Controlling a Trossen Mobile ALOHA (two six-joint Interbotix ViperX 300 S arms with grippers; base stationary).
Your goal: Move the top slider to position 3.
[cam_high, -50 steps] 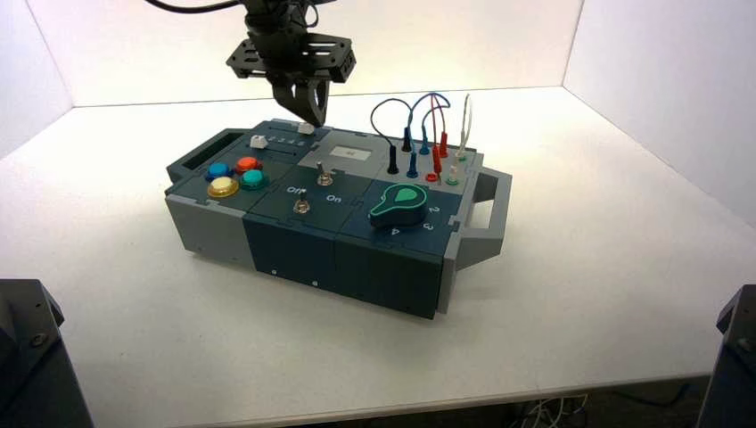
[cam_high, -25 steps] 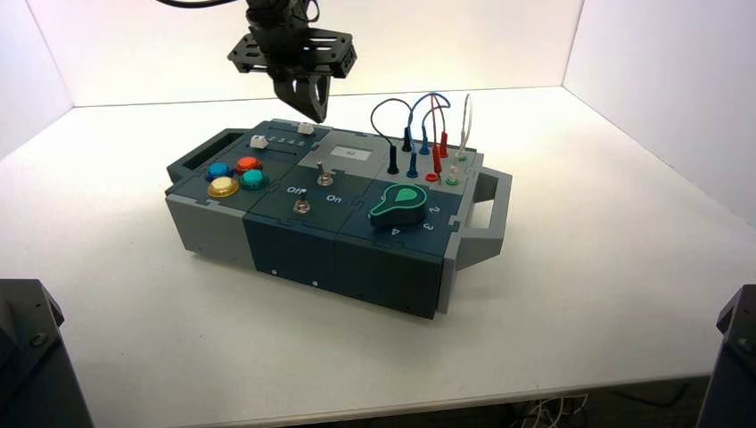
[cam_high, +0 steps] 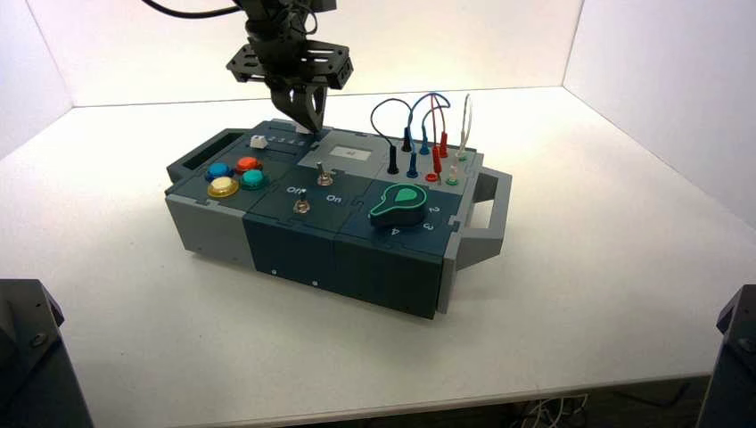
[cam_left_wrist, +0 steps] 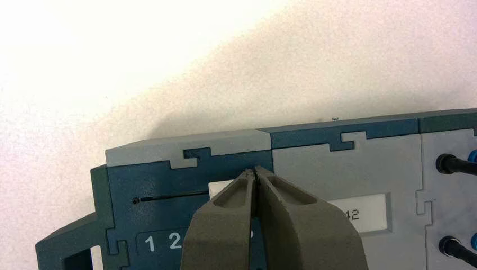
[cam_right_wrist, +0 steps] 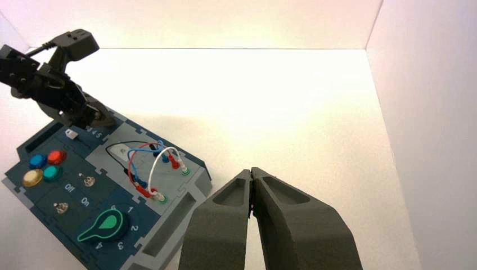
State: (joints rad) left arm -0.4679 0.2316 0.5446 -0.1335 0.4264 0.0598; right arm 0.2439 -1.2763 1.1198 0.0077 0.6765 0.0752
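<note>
The top slider's white knob (cam_left_wrist: 218, 189) sits at the end of its plain dark slot (cam_left_wrist: 169, 197) next to the grey display panel, half hidden by my fingers. My left gripper (cam_left_wrist: 255, 171) is shut and empty, with its tips down at that knob's display-side end; in the high view it (cam_high: 311, 123) hangs over the box's far edge and covers the knob. Of the printed digits only 1 and 2 (cam_left_wrist: 163, 242) show in the left wrist view; digit 3 is hidden behind the fingers. My right gripper (cam_right_wrist: 251, 172) is shut and empty, held off to the box's right.
The twin white knob (cam_high: 258, 141) sits at the left end of the digit row. The box (cam_high: 294, 245) also bears coloured round buttons (cam_high: 236, 176), two toggle switches (cam_high: 324, 169), a green dial (cam_high: 399, 205) and plugged wires (cam_high: 428, 116). White walls ring the table.
My left gripper came down a little and slightly left onto the top slider's knob. The box's parts have not visibly moved.
</note>
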